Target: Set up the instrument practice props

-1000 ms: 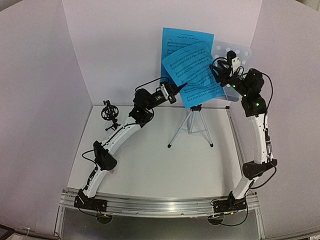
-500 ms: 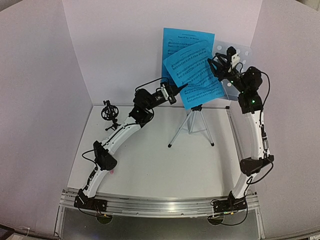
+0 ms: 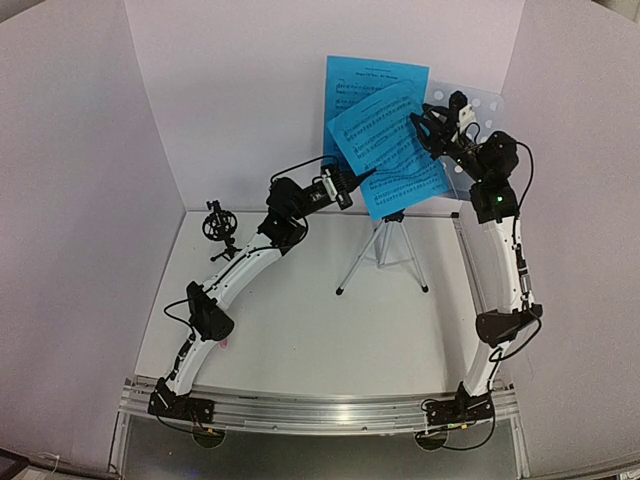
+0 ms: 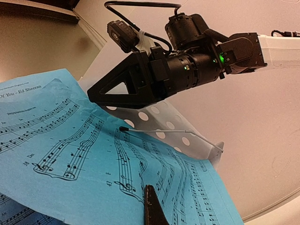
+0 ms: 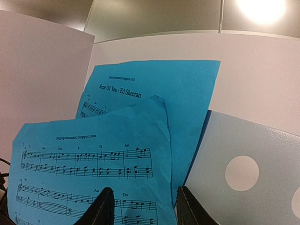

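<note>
While its two fingers [image 5: 104, 208] stand apart, the right gripper [image 5: 146, 210] straddles the right-hand edge of the front page [image 5: 89, 159]. That edge runs down between the fingers, so the jaws are released and not pinched on the paper. In the overhead view this gripper reaches in from the right, across the bare part of the music stand [image 3: 482, 104].

The left gripper [image 3: 366, 175] is clenched. Its pointed tip sits at the lower left edge of the same front page. Whether it nips the paper or only rests against it cannot be told.

The front page is creased and tilted, and it overlaps the rear page [image 5: 178, 84]. The rear page stands straighter and higher behind it and is headed "Shape Of You - Ed Sheeran". Both blue sheets lean on the pale blue plate with round holes, and a thin wire arm [image 4: 164, 131] crosses just above the front sheet.

The plate sits on a silver tripod [image 3: 385, 252] at the back middle of the table [image 3: 300, 335]. A small black mic holder [image 3: 217, 224] stands at the back left, close to the left arm and well apart from the stand.
</note>
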Tool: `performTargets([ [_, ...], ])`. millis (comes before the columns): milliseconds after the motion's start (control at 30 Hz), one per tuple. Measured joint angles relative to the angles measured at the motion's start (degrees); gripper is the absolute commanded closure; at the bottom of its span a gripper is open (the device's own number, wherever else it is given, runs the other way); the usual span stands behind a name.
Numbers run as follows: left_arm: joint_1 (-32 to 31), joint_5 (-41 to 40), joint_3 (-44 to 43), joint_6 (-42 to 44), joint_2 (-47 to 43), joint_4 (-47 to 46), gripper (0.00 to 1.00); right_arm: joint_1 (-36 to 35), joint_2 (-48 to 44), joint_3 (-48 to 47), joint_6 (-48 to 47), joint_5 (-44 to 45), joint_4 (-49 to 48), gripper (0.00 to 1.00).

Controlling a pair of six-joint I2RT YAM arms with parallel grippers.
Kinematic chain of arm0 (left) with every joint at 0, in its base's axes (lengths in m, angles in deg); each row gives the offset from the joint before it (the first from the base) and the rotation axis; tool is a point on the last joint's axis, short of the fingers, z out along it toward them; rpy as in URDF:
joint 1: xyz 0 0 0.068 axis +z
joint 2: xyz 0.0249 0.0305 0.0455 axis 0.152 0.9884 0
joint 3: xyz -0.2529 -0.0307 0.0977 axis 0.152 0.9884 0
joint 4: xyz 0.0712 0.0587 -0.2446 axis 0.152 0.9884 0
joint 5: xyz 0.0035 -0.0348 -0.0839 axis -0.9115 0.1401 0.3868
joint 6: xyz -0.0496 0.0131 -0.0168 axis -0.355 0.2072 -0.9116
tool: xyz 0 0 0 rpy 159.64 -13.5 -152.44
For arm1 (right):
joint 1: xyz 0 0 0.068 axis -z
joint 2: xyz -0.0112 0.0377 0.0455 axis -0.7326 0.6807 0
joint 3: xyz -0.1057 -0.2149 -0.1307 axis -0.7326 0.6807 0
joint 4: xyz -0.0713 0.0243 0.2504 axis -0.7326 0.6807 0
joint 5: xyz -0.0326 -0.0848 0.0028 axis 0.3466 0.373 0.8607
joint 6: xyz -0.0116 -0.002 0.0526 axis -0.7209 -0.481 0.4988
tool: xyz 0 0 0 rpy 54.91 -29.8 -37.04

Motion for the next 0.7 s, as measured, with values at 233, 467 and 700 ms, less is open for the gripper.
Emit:
performTargets([
  [233, 0.0, 0.1, 0.0, 0.1, 0.0, 0.0, 1.00, 0.0, 0.1, 0.8, 0.9, -1.2, -0.2, 0.72],
  [467, 0.0, 0.1, 0.0, 0.0, 0.0, 0.0, 1.00, 0.0, 0.1, 1.1, 1.2, -0.8, -0.2, 0.85],
  [700, 0.0, 0.1, 0.0, -0.1, 0.0, 0.0, 1.00, 0.0, -0.2, 3.0, 0.8, 0.4, -0.9, 0.96],
])
